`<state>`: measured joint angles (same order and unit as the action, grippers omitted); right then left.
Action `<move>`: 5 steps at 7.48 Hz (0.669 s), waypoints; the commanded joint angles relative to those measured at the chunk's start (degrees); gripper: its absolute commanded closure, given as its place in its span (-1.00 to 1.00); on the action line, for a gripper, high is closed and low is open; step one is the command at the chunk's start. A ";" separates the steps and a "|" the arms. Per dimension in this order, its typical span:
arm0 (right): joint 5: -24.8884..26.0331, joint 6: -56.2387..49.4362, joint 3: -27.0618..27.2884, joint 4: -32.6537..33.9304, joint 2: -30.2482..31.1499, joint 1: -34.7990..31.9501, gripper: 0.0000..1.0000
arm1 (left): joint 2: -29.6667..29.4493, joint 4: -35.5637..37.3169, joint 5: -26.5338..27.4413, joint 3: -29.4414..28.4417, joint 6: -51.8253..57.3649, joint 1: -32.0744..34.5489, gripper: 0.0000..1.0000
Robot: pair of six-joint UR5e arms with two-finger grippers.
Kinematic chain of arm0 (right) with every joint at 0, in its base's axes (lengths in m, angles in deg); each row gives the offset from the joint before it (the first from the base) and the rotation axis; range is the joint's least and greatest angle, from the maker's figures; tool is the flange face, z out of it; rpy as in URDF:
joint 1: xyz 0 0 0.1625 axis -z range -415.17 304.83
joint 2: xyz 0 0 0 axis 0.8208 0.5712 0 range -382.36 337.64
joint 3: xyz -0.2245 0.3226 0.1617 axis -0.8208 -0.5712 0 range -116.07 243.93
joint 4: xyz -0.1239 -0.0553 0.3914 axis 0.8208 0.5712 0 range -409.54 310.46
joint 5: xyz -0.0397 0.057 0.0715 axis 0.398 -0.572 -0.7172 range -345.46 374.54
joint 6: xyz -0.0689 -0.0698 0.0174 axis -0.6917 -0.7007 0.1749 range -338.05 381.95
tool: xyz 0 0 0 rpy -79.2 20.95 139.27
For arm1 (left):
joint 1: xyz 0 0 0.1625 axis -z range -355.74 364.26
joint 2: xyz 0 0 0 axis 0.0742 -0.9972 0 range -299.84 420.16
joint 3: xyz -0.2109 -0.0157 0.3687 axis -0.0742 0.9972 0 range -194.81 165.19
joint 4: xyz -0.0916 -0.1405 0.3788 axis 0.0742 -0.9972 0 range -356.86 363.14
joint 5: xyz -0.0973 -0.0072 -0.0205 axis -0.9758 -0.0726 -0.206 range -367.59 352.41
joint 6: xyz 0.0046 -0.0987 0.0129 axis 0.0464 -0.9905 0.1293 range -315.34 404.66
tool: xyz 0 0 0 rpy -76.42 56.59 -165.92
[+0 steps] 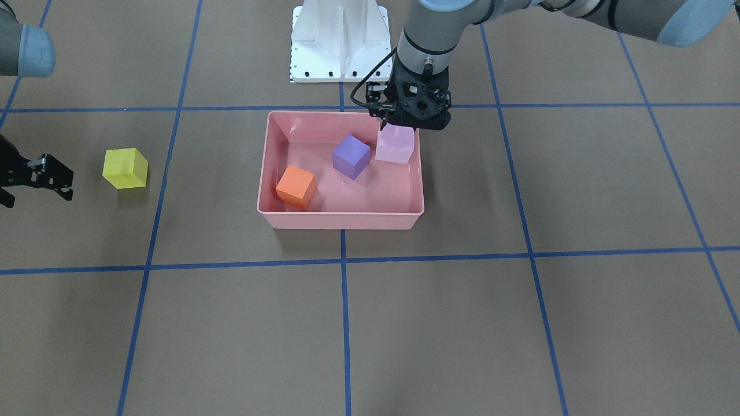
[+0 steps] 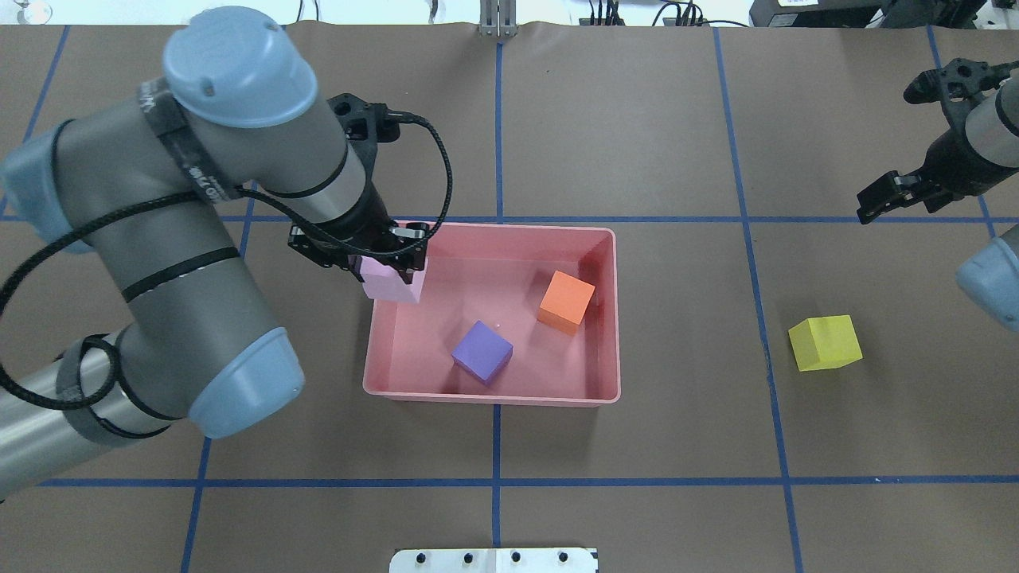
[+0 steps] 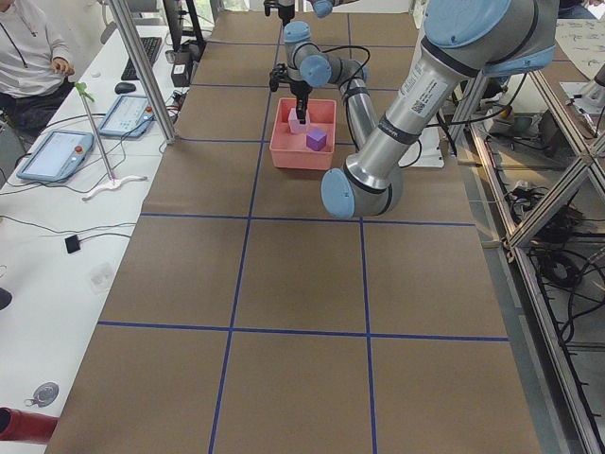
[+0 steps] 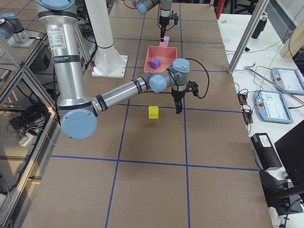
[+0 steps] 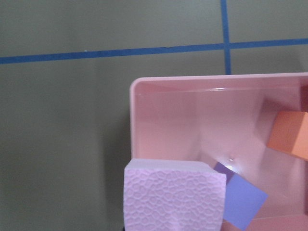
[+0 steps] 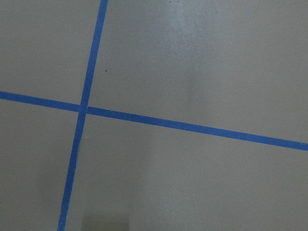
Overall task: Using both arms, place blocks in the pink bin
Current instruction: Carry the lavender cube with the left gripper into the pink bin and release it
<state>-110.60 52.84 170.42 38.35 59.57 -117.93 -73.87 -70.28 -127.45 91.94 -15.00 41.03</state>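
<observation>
While the lilac-pink cube (image 2: 392, 283) is being released from the fingers of the left gripper (image 1: 399, 126), it is still raised over the left end of the pink bin (image 2: 493, 395), above the floor rather than on it. The left wrist view shows its textured face overlapping the bin's left wall. Two more cubes lie on the bin's floor. The violet-purple cube (image 2: 482, 352) sits toward the near wall, on the robot's side, turned at an angle to the walls. The orange cube (image 2: 566, 301) sits farther back, beside the right wall. These two are apart from each other and from the lilac-pink cube.

The bin stands in the middle of the brown table (image 2: 637, 517), straddling one of the blue tape lines (image 2: 744, 119), straight ahead of the white pedestal base (image 1: 339, 40). Out to the right, well apart from the bin, the yellow cube (image 2: 825, 343) rests on the table. The right gripper (image 4: 178, 105) hovers beyond it, farther from the robot and a little more to the right, near the cube but not touching it. Its fingers appear spread apart, and its wrist view shows brown table and crossing tape. On the far side of the table, a seated person (image 3: 28, 57) and two tablets (image 3: 57, 151) are at a white desk.
</observation>
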 commanded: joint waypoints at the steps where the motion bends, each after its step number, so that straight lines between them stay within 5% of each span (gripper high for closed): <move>1: -0.11 1.46 0.65 -2.02 0.25 0.09 -1.00 | -1.14 -0.31 1.45 -0.66 0.41 -0.39 -1.00; 3: 0.15 1.72 4.33 -2.02 3.31 4.29 -1.00 | 0.86 0.74 -1.15 2.05 8.37 3.72 -1.00; 5: 0.24 4.86 6.97 -3.42 6.13 7.02 -1.00 | 9.27 0.83 -3.96 3.12 23.70 11.17 -1.00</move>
<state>-110.45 55.30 175.60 36.01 63.84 -112.97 -69.87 -69.59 -129.21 94.34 -1.65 47.32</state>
